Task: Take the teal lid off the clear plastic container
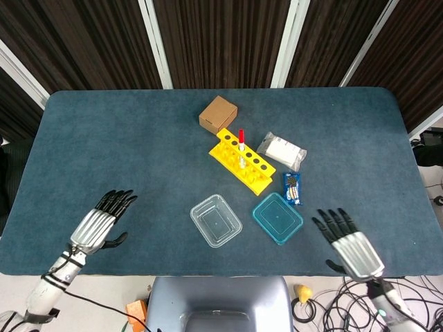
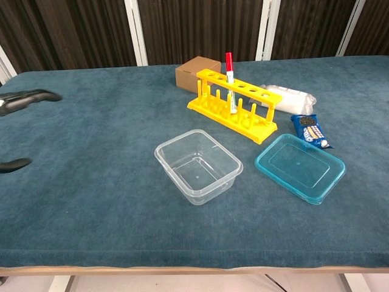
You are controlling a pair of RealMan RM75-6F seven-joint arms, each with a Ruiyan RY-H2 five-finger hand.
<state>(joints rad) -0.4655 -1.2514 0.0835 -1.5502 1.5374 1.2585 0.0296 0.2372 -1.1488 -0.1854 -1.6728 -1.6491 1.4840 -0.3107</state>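
Teal lid (image 1: pixel 277 218) lies flat on the desk (image 1: pixel 104 138) beside the clear container (image 1: pixel 216 220), ahead-left of the empty, spread right robot hand (image 1: pixel 349 245), seemingly set aside; left robot hand (image 1: pixel 97 226) likewise open.

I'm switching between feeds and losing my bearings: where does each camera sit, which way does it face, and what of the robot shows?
Head view: high above the near edge, looking down; shows left hand and right hand.
Chest view: low at the near edge, looking across; only left fingertips show.
Shared: clear container, teal lid, yellow rack.
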